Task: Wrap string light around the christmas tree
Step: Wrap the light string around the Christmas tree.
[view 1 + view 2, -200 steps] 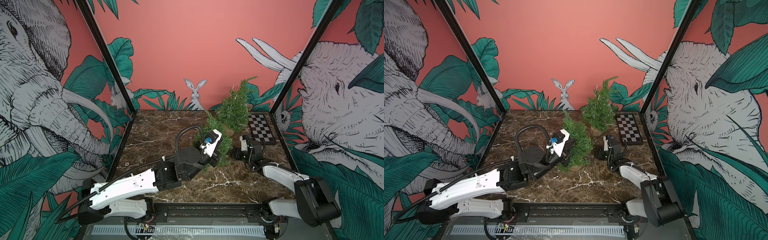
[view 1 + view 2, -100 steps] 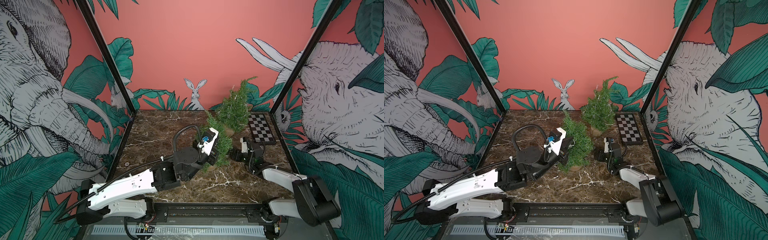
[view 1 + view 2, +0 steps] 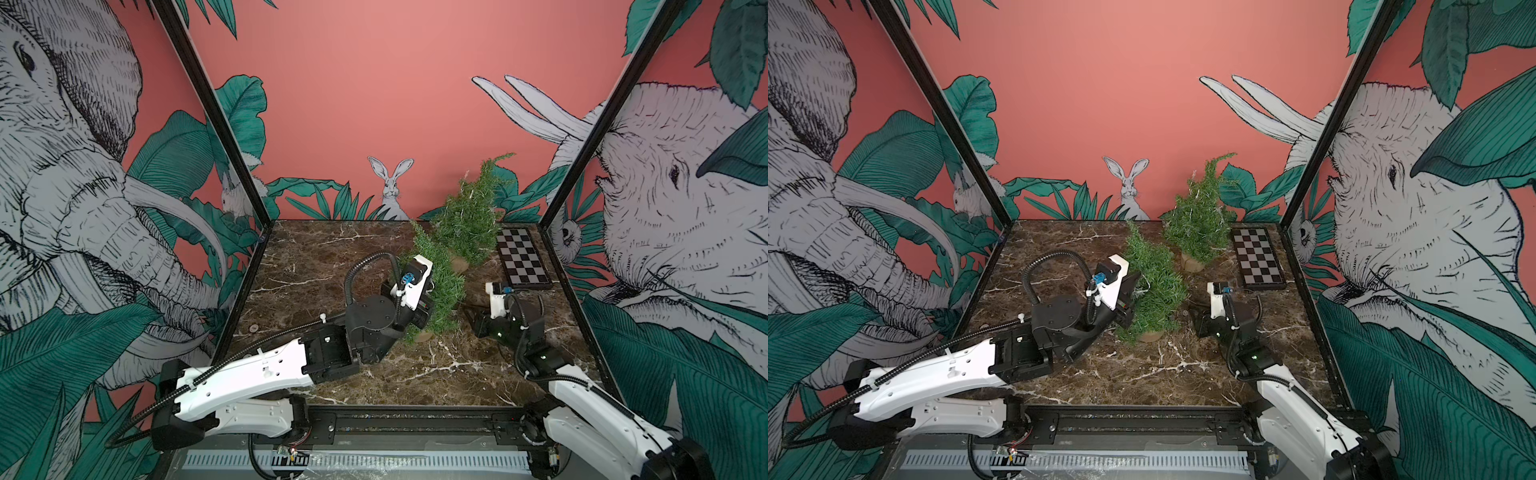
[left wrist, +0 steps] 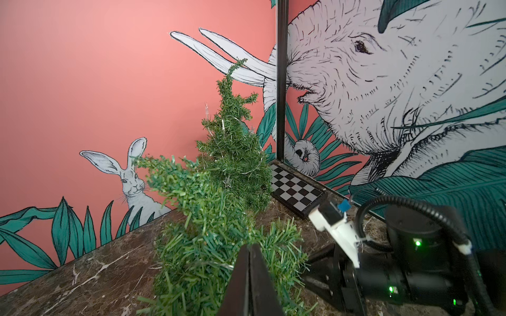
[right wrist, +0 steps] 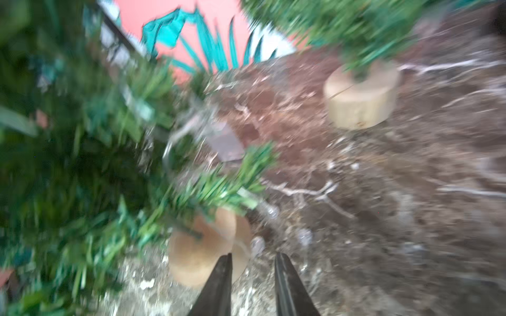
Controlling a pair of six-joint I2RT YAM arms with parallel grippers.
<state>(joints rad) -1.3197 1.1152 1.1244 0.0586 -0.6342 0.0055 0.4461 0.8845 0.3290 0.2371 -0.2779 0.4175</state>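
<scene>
The right gripper (image 5: pixel 253 273) has sunk toward the wooden base (image 5: pixel 202 246) of the near tree (image 3: pixel 440 286) since a second ago. Low in its blurred wrist view its jaws stand partly apart, with nothing between them. The left gripper (image 4: pixel 249 270), bottom centre of its wrist view, is pressed closed inside that tree's needles; I cannot tell whether it pinches wire. The tree leans, so I judge a further tug or a nudge at the base could topple it. The string light (image 4: pixel 260 161) shows as thin wire on the far tree (image 3: pixel 469 224), centre right in a top view; taut wire could drag that tree too.

Green christmas tree (image 3: pixel 446 286), brown white-veined marble table (image 3: pixel 316 257), black-and-white chequered board (image 3: pixel 523 262), coral walls (image 3: pixel 374 83).
</scene>
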